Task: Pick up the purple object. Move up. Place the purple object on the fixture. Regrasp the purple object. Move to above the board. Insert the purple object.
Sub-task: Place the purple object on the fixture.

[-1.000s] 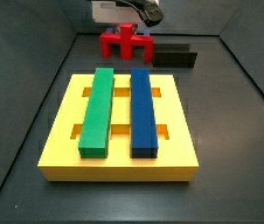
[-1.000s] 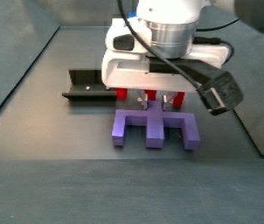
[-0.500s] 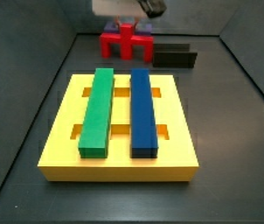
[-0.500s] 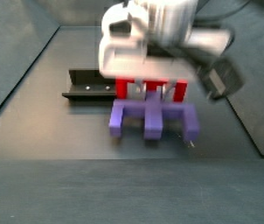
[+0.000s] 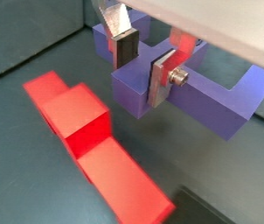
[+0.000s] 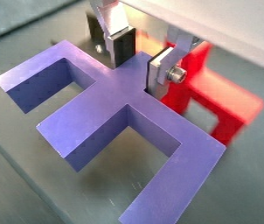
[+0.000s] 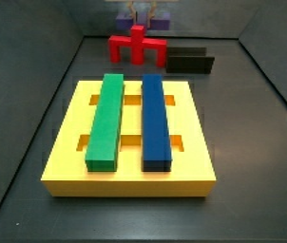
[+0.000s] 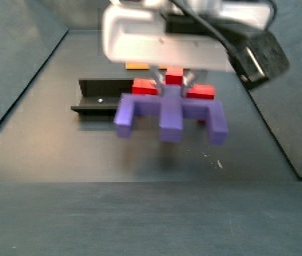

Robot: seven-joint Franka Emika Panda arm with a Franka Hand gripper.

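- We hold the purple object (image 6: 111, 114) in the tool (image 6: 138, 63); both wrist views show the two silver fingers (image 5: 163, 77) closed onto its central stub, dark pads against either face.
- In a side view the purple object (image 8: 170, 113) sits in the middle of the frame, under the white wrist housing, and looks lifted clear of the floor, a faint shadow below it. In the other side view only a strip of it (image 7: 143, 19) shows at the top centre, behind the red pronged piece (image 7: 136, 45).
- The red pronged piece (image 5: 90, 140) stays on the floor beneath and beside the lifted piece, apart from it.
- The fixture (image 8: 100, 98) stands at middle left in that side view, well apart from the tool; in the other it (image 7: 191, 63) is the dark block right of the red piece.
- The board (image 7: 131, 180) fills the lower centre, with a green bar (image 7: 105, 121) and a blue bar (image 7: 157, 121) already seated in it.
- We judge the purple object rigid, light and matte, so not very slippery. The stub is the natural hold, but its wide crossbar could swing if the grip is off-centre.
- Setting it on the fixture comes next, we judge.
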